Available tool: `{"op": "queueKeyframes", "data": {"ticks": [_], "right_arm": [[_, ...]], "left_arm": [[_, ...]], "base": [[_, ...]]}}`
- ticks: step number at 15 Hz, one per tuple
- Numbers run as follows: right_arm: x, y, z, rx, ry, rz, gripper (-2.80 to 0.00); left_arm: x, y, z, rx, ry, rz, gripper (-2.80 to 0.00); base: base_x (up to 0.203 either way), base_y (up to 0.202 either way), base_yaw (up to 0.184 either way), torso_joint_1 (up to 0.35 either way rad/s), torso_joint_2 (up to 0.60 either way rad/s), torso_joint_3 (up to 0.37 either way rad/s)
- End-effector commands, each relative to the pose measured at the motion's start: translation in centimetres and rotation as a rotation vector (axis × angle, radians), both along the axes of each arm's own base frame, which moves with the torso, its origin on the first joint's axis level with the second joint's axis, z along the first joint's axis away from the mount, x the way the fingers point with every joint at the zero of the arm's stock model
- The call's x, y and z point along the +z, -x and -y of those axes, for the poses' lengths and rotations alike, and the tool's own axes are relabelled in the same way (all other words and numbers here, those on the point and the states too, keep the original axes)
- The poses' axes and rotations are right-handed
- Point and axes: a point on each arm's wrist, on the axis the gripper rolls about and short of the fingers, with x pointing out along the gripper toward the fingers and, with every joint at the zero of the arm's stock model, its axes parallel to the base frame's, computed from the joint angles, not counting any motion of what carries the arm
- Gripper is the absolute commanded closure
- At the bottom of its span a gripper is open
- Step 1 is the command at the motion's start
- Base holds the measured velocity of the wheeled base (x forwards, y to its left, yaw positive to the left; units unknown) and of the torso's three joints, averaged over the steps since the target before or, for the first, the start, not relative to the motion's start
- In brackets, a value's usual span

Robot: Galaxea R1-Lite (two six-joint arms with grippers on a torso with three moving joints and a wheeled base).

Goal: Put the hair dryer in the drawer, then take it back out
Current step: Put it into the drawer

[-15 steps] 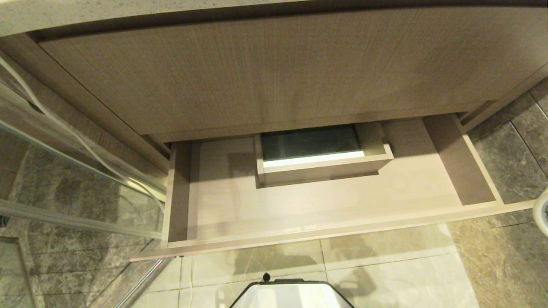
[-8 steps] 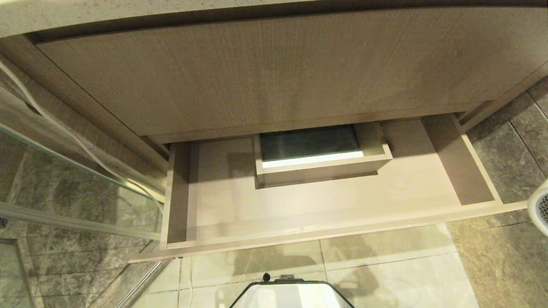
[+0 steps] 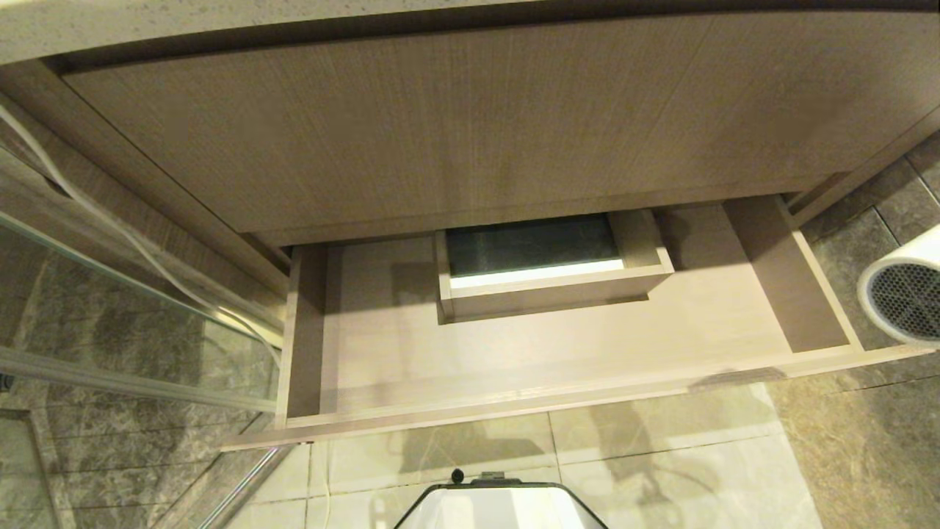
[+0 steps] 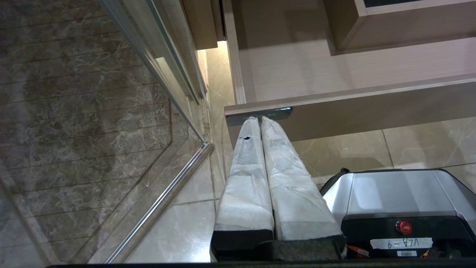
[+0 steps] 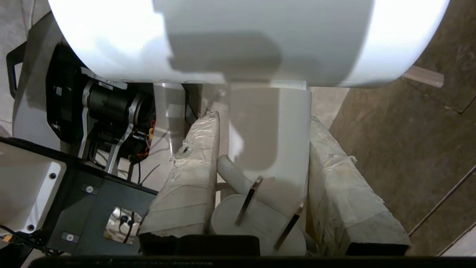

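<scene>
Dryer (image 3: 905, 294) hangs just off the drawer's (image 3: 558, 400) right end, handle clamped in the right end effector (image 5: 260, 156); carry it leftward over the drawer's rim before lowering.

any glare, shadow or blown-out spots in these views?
Head view: bright strip glares on the boxed cut-out; the cabinet shades the drawer at the back. Right wrist view: the hair dryer barrel blows out at both ends, shadowed mid-barrel. Left wrist view: evenly lit, reflections on the glass panel.
</scene>
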Motion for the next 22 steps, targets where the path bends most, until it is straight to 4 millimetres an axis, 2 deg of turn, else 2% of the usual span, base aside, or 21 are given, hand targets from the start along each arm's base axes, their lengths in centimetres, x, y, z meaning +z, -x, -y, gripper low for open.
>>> {"op": "queueKeyframes", "data": {"ticks": [1,5,8,10,15,20,22], "right_arm": [[-0.9,-4.8,2.1,-0.008,-0.036,-0.112,0.0],[-2.8,-11.0,4.6,-0.033,-0.03,-0.221,0.0],[-4.8,-14.9,5.9,-0.172,0.174,-0.305,0.0],[-5.8,-17.3,5.9,-0.176,0.222,-0.29,0.0],[-8.9,-22.4,4.7,-0.169,0.161,-0.335,0.0],[-11.5,-28.1,5.0,-0.166,0.182,-0.173,0.0],[-12.3,-29.6,5.3,-0.17,0.189,-0.122,0.0]], "left_arm": [[0.0,0.0,0.0,0.0,0.0,0.001,0.0],[0.0,0.0,0.0,0.0,0.0,0.002,0.0],[0.0,0.0,0.0,0.0,0.0,0.0,0.0],[0.0,0.0,0.0,0.0,0.0,0.002,0.0],[0.0,0.0,0.0,0.0,0.0,0.002,0.0],[0.0,0.0,0.0,0.0,0.0,0.0,0.0],[0.0,0.0,0.0,0.0,0.0,0.002,0.0]], "base": [[0.0,0.0,0.0,0.0,0.0,0.0],[0.0,0.0,0.0,0.0,0.0,0.0],[0.0,0.0,0.0,0.0,0.0,0.0],[0.0,0.0,0.0,0.0,0.0,0.0],[0.0,0.0,0.0,0.0,0.0,0.0],[0.0,0.0,0.0,0.0,0.0,0.0],[0.0,0.0,0.0,0.0,0.0,0.0]]}}
